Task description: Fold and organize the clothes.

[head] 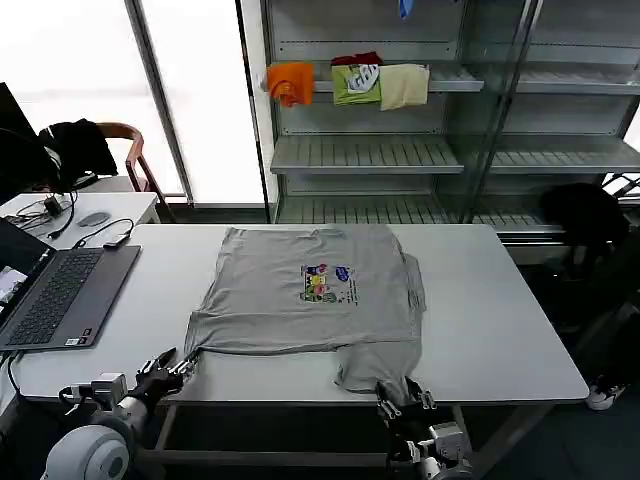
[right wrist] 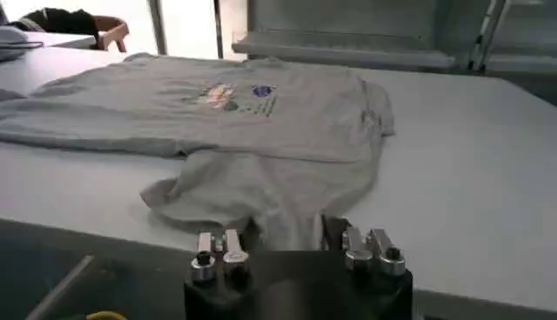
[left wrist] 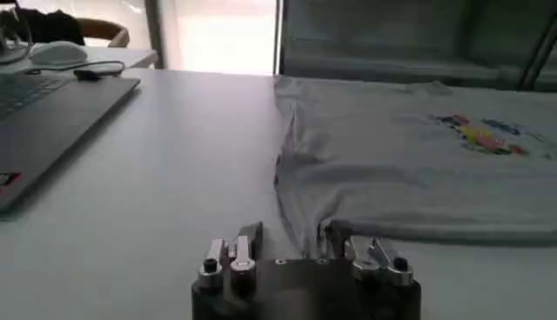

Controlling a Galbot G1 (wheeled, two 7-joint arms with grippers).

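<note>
Grey shirt point(head: 305, 300) lies flat mid-counter point(head: 500, 330), print up. Left gripper point(head: 172, 368) at near-left hem corner, right gripper point(head: 402, 398) at near-right hem; both jaws wide, straddling cloth, not yet closed. Likely step: grasp hem. Next: pinch, fold toward far edge.

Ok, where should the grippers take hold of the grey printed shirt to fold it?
Grip the grey shirt along its near hem, coming in low from the table's front edge: that hem faces both grippers, one part drooping at the right gripper, a corner at the left gripper.
</note>
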